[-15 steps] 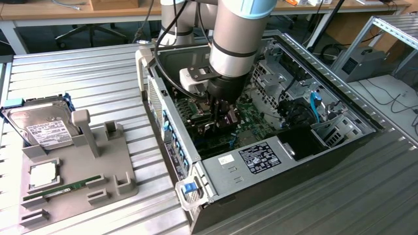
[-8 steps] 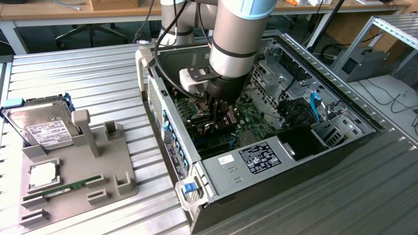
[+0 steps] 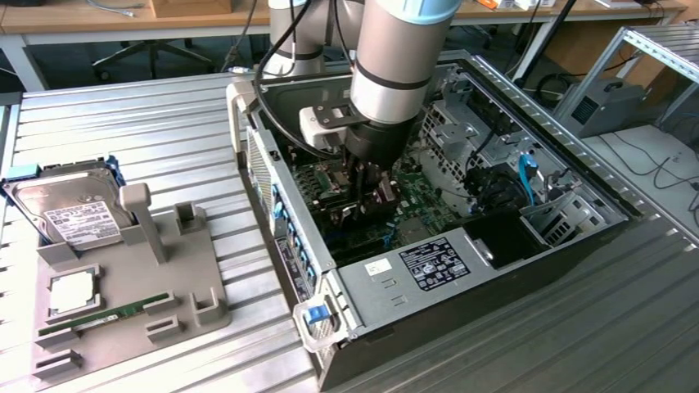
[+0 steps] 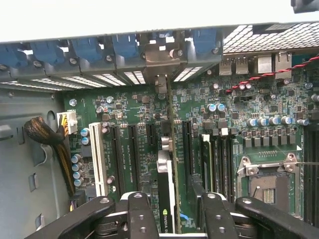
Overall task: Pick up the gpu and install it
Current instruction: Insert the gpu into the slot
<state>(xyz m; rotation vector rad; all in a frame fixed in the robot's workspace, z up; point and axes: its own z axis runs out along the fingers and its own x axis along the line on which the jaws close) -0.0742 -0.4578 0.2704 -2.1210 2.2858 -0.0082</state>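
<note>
Beside the memory slots [image 4: 212,159], gpu [image 4: 165,172] edge-on between the hand's [image 4: 175,201] parted fingers [image 4: 138,215]

We see a ribbed silver metal table [image 3: 142,123] spanning the scene, brightly lit at the exterior view's left. Behind it stands a long light-brown wooden desk [image 3: 65,18], with a grey star-shaped chair base [image 3: 153,56] on the dark floor [image 3: 65,70] beneath. At the exterior view's right, a silver aluminium frame [image 3: 656,49] rises beside a grey box [image 3: 606,106].
</note>
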